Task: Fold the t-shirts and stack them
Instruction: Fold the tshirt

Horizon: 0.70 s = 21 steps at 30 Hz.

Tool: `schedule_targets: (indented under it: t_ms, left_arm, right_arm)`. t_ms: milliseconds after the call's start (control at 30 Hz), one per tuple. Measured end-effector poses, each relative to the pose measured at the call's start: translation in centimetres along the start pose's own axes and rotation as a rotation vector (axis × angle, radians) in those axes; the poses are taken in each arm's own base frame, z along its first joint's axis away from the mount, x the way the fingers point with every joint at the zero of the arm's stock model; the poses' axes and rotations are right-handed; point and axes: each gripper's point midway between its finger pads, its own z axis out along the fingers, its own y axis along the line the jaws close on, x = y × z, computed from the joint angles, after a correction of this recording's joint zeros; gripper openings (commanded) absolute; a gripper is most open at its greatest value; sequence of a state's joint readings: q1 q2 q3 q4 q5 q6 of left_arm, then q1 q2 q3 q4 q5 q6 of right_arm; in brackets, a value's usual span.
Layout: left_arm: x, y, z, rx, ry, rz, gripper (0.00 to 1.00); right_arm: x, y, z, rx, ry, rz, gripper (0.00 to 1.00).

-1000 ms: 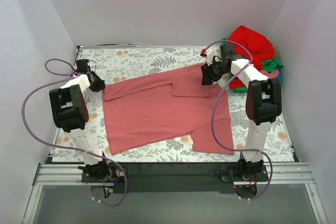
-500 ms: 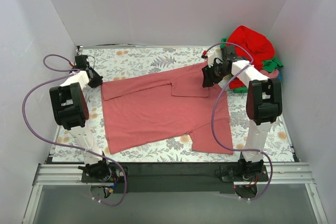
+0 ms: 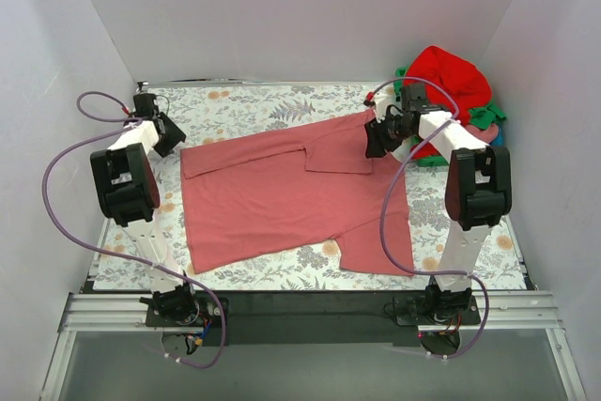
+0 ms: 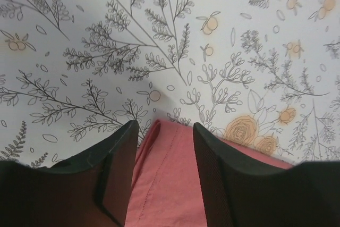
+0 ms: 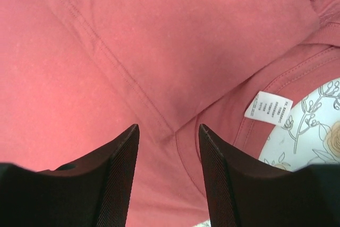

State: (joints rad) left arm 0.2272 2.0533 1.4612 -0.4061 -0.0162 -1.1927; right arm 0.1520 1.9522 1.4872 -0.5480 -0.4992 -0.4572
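A dusty rose-pink t-shirt (image 3: 272, 199) lies spread flat on the floral table cover, one sleeve folded over near the collar. My left gripper (image 3: 167, 136) is at the shirt's far left corner. In the left wrist view it (image 4: 162, 136) is open, with the shirt's hemmed edge (image 4: 170, 184) between its jaws. My right gripper (image 3: 377, 138) is at the shirt's far right, by the collar. In the right wrist view it (image 5: 167, 136) is open over the folded sleeve seam (image 5: 159, 51), and a white label (image 5: 268, 109) shows at the neckline.
A heap of other shirts, bright red (image 3: 455, 82) on top with green (image 3: 485, 117) below, sits at the back right corner, close to the right arm. White walls enclose the table on three sides. The floral table cover (image 3: 263, 105) shows beyond the shirt.
My left gripper has moved back and to the left, and the shirt's far left corner has shifted slightly with it. My right gripper has edged slightly to the right.
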Motion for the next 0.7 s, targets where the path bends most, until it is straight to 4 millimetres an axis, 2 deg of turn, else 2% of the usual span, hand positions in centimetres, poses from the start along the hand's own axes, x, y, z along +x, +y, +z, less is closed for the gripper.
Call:
schedule_targets:
  t_ms: [167,267,300,467,567,700]
  left_arm:
    - [-1.5,-0.6,-1.8,0.020,-0.041,-0.004,0.51]
    - [-1.3,-0.9,-5.3,0.066,-0.065,-0.006,0.57]
    - [-1.1,-1.0,-6.3,0.088,-0.075,-0.006,0.62]
    - [0.5,-2.5,-13.0,0.260,-0.105,0.004,0.68]
    - [2.0,-3.4,-15.3,0.355,-0.088,0.016,0.74]
    - [4.9,-4.7,-16.9,0.451,-0.013,0.048,0.75]
  right_arm:
    - [0.0,1.4,-1.9,-0.009,-0.031,-0.053,0.57]
    - [0.5,3.1,-3.0,-0.045,-0.051,-0.092,0.57]
    - [0.7,3.7,-3.4,-0.060,-0.060,-0.107,0.57]
    - [2.2,6.8,-4.8,-0.133,-0.090,-0.166,0.58]
    - [3.0,8.4,-5.6,-0.172,-0.112,-0.196,0.58]
    - [3.3,10.0,-6.5,-0.201,-0.147,-0.238,0.59]
